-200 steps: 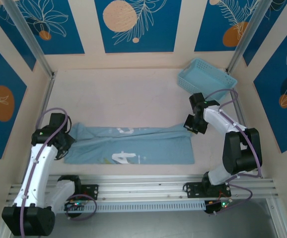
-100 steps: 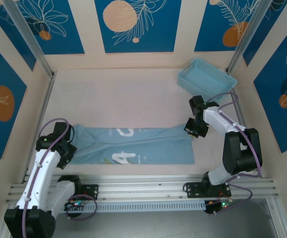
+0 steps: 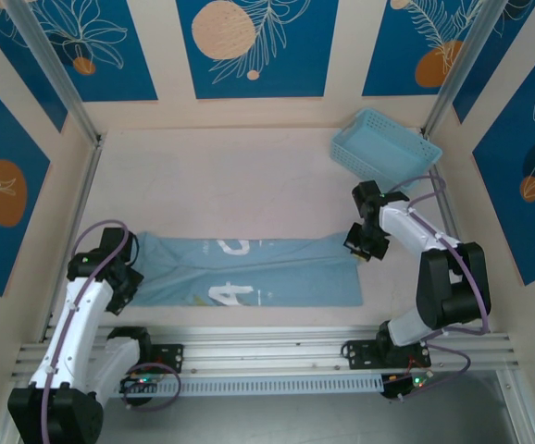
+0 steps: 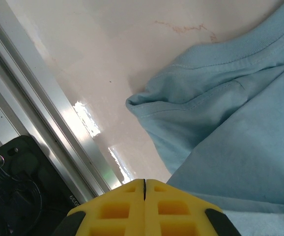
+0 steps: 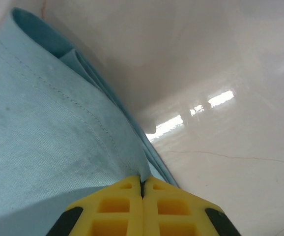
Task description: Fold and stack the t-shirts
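Note:
The light sky-blue t-shirt lies folded into a long band across the near part of the table, white lettering showing on top. My right gripper sits at its right end, shut on the t-shirt; in the right wrist view a pinch of the cloth runs into the seam of the yellow jaws. At the shirt's left end rests my left gripper. Its jaws are shut with no cloth visible between them. The shirt's hemmed sleeve lies just to the right of them.
A light blue plastic lattice basket stands tilted at the back right corner. An aluminium rail runs along the table's left side, and another rail crosses the near edge. The pale tabletop stretches behind the shirt.
My left arm has drawn back toward the near edge and lowered at the shirt's left end. The right gripper has shifted slightly nearer, keeping its hold on the cloth.

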Motion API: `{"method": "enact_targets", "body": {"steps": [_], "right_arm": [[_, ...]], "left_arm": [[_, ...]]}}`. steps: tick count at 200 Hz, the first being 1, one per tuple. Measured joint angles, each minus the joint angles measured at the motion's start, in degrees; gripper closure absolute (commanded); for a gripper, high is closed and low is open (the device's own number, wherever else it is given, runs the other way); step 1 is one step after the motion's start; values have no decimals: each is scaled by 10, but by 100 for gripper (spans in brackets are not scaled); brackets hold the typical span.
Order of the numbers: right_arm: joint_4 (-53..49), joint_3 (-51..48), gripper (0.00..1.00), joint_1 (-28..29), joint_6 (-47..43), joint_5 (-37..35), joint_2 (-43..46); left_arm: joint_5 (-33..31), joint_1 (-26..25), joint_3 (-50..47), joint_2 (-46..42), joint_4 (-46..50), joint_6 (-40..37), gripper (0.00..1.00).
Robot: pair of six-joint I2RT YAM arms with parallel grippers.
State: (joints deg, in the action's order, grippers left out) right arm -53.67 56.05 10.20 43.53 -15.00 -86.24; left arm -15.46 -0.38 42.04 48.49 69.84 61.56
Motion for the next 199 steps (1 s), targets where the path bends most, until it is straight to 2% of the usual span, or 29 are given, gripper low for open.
{"method": "enact_targets", "body": {"steps": [11, 25, 42, 52, 82, 93, 114, 147, 199], "right_arm": [[-4, -5, 62, 0, 3, -2, 1], [-14, -7, 55, 0, 11, -9, 10], [-18, -7, 52, -1, 16, -19, 35], [-19, -7, 56, -3, 17, -21, 50], [-9, 8, 67, -12, 23, -12, 49], [2, 15, 66, -13, 23, -3, 33], [32, 31, 58, -12, 18, 11, -7], [84, 43, 57, -33, -18, 50, -64], [122, 50, 61, -70, -58, 88, -89]], "left_arm": [[1, 0, 0, 0, -1, -3, 86], [5, 0, 1, 0, -2, -8, 68], [4, 0, 20, 2, 0, -16, 55], [4, 0, 41, 6, 0, -24, 51], [7, 1, 102, 52, -48, -57, 44], [18, 2, 115, 86, -81, -77, 43], [56, 16, 146, 187, -149, -124, 43], [117, 59, 190, 350, -233, -203, 44], [160, 73, 197, 430, -284, -289, 51]]}}
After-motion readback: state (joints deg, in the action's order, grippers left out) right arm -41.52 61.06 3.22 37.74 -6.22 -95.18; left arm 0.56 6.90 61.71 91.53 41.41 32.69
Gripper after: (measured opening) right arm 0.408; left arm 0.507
